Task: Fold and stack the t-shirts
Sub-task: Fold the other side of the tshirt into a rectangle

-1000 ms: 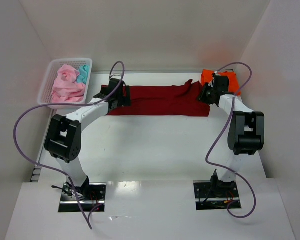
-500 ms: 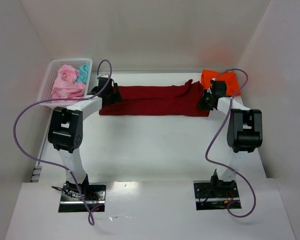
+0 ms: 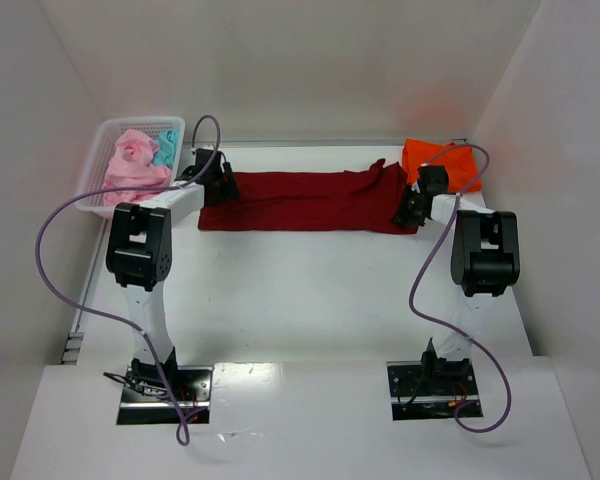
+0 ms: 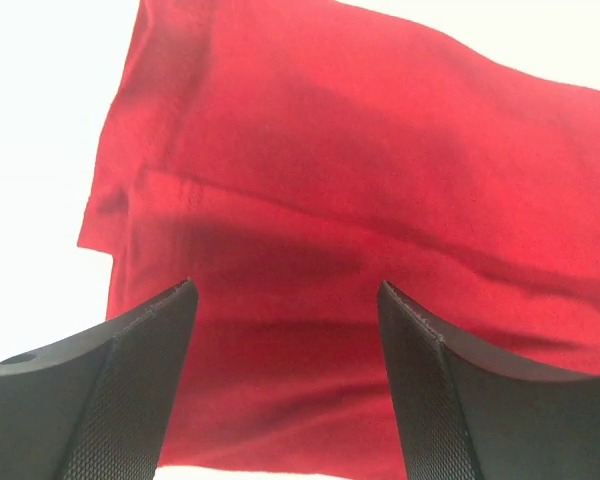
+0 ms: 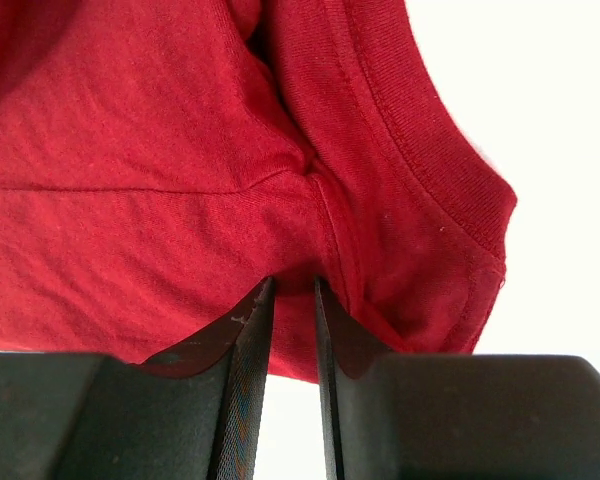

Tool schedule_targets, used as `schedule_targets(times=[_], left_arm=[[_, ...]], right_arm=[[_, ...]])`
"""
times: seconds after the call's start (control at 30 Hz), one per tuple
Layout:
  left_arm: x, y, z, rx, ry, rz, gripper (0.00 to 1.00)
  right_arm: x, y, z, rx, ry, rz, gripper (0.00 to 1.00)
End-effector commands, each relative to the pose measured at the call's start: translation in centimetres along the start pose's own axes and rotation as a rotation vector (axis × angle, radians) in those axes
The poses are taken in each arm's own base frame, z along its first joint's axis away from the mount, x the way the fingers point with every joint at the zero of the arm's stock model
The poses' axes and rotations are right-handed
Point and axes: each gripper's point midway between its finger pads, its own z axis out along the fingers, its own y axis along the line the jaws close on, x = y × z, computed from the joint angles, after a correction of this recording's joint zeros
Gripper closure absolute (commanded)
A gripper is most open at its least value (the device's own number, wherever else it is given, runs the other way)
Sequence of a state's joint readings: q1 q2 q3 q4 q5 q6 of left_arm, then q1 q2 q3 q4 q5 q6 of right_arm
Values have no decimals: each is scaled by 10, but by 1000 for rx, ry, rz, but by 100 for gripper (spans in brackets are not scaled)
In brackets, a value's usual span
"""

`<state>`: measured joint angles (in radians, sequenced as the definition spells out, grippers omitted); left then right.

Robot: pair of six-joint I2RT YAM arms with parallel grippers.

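Note:
The dark red t-shirt (image 3: 310, 200) lies stretched out as a long flat band across the far side of the table. My left gripper (image 3: 220, 187) is at its left end, open, with the jaws wide apart just above the cloth (image 4: 330, 150); nothing is between the left gripper's (image 4: 285, 300) fingers. My right gripper (image 3: 408, 212) is at the shirt's right end, nearly shut just above the red cloth (image 5: 130, 150) near the ribbed collar; the right gripper's (image 5: 292, 285) fingers are almost together. The orange t-shirt (image 3: 442, 160) lies folded behind the right gripper.
A white mesh basket (image 3: 140, 122) stands at the far left, holding crumpled pale pink shirts (image 3: 135, 168) and a teal one (image 3: 165, 150). White walls close in the table on the left, back and right.
Both grippers have stayed near the red shirt's ends and the shirt lies much as before. The left gripper has let go of the cloth and now stands open over its left end.

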<state>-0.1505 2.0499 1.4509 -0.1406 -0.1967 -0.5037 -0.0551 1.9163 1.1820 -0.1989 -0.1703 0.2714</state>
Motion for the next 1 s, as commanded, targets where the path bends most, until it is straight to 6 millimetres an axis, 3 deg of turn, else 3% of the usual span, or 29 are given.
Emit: schedule_targets(times=[0.0, 0.23, 0.43, 0.53, 0.97], left_arm=[[-17, 0, 6, -11, -25, -18, 20], [-14, 2, 17, -39, 14, -10, 20], [-9, 12, 19, -71, 43, -9, 49], [-7, 12, 18, -75, 51, -20, 60], [-17, 16, 29, -88, 49, -53, 66]], right_arm=[[-11, -6, -2, 43, -23, -8, 71], [-8, -14, -1, 65, -11, 2, 71], [-5, -14, 2, 59, 0, 4, 71], [-7, -13, 2, 56, -9, 2, 73], [-7, -35, -5, 128, -14, 27, 76]])
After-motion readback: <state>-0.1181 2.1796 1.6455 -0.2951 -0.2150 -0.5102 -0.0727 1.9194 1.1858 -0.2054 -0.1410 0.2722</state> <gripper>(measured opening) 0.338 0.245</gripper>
